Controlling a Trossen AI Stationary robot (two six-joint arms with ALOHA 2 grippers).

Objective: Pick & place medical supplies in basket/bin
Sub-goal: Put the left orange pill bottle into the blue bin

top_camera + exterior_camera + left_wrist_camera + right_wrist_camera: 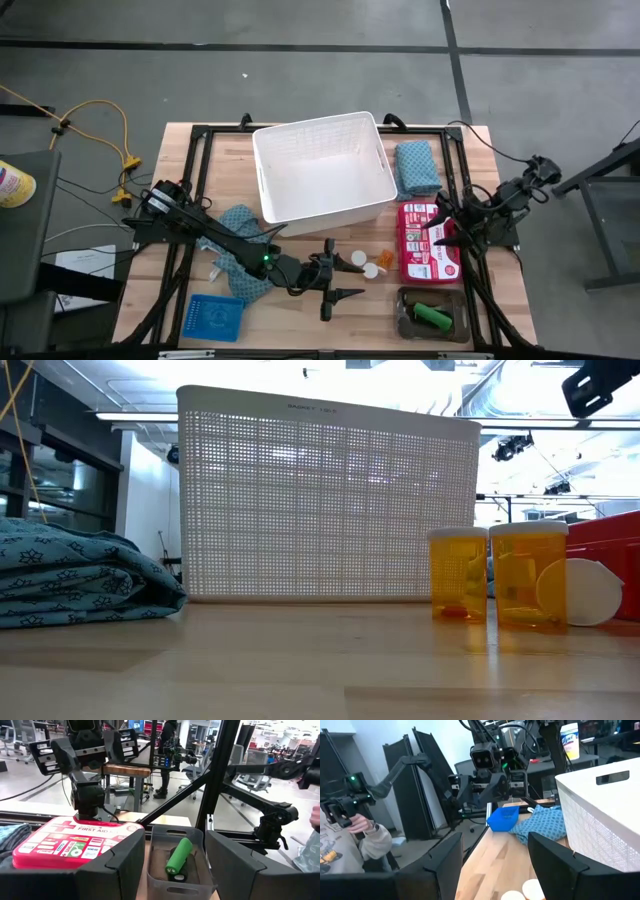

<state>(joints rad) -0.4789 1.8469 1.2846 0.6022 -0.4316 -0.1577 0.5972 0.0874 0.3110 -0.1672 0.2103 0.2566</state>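
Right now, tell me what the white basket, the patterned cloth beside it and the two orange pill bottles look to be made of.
White basket: likely rigid moulded plastic, matte; light shows through its fine lattice wall.
Teal patterned cloth: soft woven fabric, probably cotton-like; it lies in limp folds with a printed star pattern.
Orange pill bottles: translucent amber plastic, glossy, with opaque pale caps; things behind show faintly through.

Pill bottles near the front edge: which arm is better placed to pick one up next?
Probably left. In the high view the left claw hangs open just beside the pill bottles, while the right claw, also open, hovers farther off over the red first aid kit. The white basket is empty.
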